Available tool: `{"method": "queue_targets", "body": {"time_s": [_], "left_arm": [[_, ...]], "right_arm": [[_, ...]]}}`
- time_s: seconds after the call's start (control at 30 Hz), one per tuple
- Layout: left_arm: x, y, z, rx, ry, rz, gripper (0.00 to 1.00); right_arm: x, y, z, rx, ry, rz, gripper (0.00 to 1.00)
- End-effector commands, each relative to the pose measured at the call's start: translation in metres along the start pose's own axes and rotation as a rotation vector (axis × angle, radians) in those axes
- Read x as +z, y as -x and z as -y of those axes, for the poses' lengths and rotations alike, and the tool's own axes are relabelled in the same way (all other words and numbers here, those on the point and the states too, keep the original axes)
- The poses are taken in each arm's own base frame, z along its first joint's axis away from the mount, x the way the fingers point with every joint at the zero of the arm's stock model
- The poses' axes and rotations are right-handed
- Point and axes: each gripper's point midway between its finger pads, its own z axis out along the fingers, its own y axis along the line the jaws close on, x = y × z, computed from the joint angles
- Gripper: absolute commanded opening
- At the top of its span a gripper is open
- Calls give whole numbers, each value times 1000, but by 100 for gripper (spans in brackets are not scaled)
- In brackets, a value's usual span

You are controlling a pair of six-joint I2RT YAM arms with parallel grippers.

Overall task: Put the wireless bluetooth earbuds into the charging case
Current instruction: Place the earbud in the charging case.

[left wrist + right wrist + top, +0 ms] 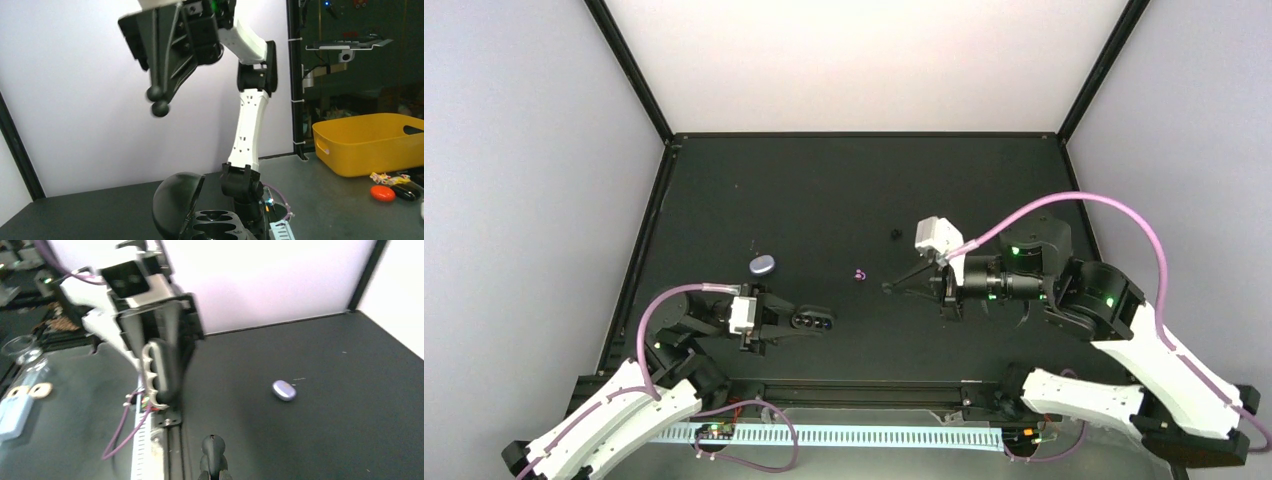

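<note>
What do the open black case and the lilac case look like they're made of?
Open black case: probably hard plastic, semi-gloss; its domed lid carries a faint sheen and the wells look moulded. Lilac case: likely smooth plastic, satin finish; a pale sheen on its rounded top.

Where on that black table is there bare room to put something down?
The far half of the table, from the back wall to the small black bud, is bare. So is the near strip between the open black case and the right arm. The middle is crowded: purple case, pink buds, left tool, right tool.
</note>
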Motion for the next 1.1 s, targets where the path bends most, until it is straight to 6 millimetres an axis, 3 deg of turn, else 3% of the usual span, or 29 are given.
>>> {"method": "queue_targets", "body": {"time_s": [0.0, 0.17, 0.3, 1.07], "left_arm": [[4, 5, 3, 7, -44, 5, 2], [7, -2, 1, -17, -54, -16, 2], [9, -6, 0, -31, -62, -29, 2], [19, -25, -6, -107, -95, -87, 2]], "right_arm": [[1, -14, -27, -77, 67, -158, 1], [17, -3, -55, -125, 188, -188, 1], [37, -10, -66, -183, 205, -293, 1], [90, -11, -67, -309, 113, -373, 1]]}}
